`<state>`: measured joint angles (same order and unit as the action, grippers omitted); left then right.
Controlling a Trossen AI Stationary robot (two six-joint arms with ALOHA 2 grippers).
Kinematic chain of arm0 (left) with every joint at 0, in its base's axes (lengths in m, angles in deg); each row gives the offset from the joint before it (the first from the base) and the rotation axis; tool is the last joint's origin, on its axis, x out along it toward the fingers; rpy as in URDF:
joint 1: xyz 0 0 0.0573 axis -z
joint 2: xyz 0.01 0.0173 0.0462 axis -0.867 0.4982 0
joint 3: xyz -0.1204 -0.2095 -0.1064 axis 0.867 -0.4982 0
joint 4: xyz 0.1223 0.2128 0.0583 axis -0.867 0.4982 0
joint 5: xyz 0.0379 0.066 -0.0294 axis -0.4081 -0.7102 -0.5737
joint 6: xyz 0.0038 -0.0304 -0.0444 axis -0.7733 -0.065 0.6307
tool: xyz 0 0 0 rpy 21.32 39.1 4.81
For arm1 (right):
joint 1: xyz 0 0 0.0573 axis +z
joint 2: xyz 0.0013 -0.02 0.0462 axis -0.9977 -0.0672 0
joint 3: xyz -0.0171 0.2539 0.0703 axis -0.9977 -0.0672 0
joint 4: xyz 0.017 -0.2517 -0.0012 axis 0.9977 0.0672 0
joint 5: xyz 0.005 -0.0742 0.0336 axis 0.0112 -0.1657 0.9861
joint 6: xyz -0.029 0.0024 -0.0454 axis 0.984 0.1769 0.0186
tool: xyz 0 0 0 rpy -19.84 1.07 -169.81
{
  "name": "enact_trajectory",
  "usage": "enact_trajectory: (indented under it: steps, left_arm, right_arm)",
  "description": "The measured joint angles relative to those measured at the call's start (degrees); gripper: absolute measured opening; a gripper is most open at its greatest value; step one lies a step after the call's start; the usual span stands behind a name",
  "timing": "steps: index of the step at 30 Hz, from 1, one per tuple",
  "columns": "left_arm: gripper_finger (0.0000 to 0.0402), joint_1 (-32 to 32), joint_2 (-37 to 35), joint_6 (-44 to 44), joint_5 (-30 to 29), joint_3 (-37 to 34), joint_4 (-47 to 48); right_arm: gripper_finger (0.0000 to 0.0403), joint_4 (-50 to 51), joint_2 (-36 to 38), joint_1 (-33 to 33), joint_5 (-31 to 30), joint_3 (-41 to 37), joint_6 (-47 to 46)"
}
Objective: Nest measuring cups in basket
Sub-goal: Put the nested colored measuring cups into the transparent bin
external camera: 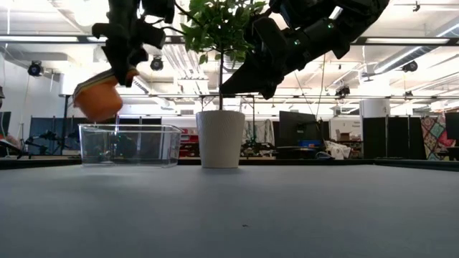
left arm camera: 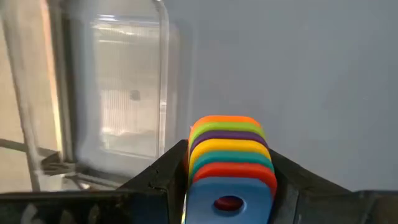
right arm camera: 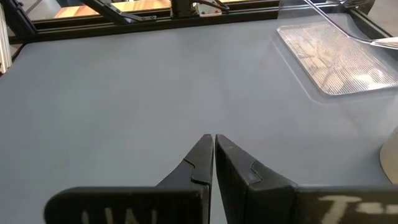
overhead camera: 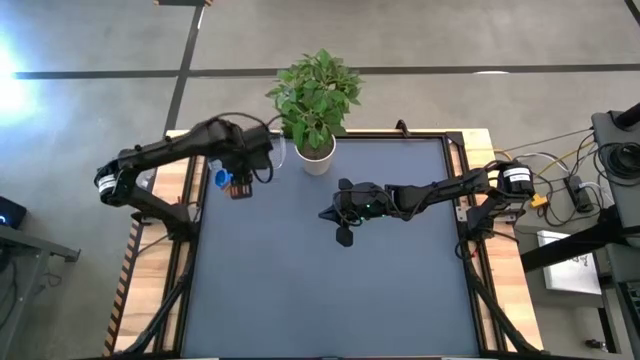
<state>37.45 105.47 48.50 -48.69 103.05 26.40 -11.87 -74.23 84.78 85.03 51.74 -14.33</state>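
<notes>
— While the left gripper (left arm camera: 227,186) hangs over the far left corner of the table (overhead camera: 330,290), what is it holding?

— A stack of measuring cups (left arm camera: 229,158), pinched by their handles. The handles are flat and smooth, with round ends, like little plastic tongues. I count seven colours in the left wrist view: orange, green, purple, yellow, teal, red and blue. The blue one has a round hole in it.

— Which way does the stack point?

— In the low view the orange bowl (external camera: 98,100) hangs down below the fingers and the handles go up into them, a bit tilted.

— Where is the basket (external camera: 130,144)?

— Right under the cups, on the table. There is one basket. It is clear plastic, a box shape with low walls and round corners, and a ribbed floor. The cups hang above its left end and do not touch it.

— And next to it?

— One leafy plant (overhead camera: 316,92) in a smooth white pot (external camera: 220,138), just to the right.

— The other arm?

— The right gripper (right arm camera: 214,163) is over the middle of the table, its two dark fingers pressed together with nothing between them.
</notes>
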Motion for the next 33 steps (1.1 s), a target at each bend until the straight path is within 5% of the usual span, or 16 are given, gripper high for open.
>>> enact_trajectory:
  steps: [16, 33]
  left_arm:
    - [0.0129, -15.2, 0.6, -14.3, -6.1, -2.6, -8.2]
    - [0.0129, -19.6, 6.5, -20.9, -4.1, -6.1, -17.8]
  right_arm:
    - [0.0009, 0.2, 0.0, 0.0, 0.0, 0.0, 0.2]
    - [0.0009, 0.7, 0.0, 0.0, 0.0, 0.0, 1.0]
